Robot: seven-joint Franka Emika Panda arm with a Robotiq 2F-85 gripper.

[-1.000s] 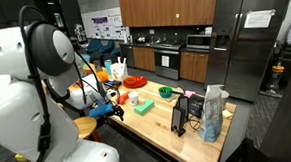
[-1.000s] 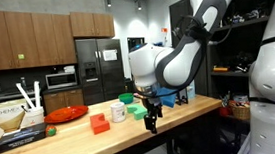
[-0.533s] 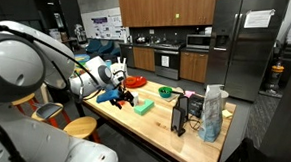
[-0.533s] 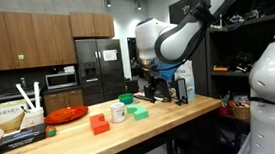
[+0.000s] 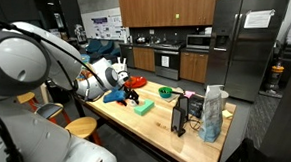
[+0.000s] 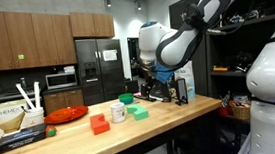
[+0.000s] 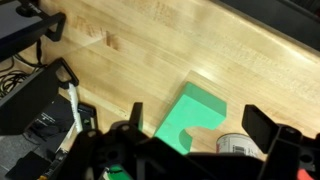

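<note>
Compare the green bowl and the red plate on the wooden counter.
The green bowl is deep with raised sides; the red plate is shallow and nearly flat. The red plate looks wider across than the green bowl. The bowl is green, the plate red. Both are round dishes resting upright on the wooden counter.

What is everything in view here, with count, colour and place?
table: one, light wood, under everything.
green block: one, green, on the table below the tool.
bowl: one, green, on the table.
plate: one, red, by the box.
box: one, white and black, table end.
can: one, white, beside the green block.
red block: one, red-orange, next to the can.
bag: one, pale blue, table end.
black stands: two, black, beside the bag.
tool: one, black, open, above the green block.
</note>
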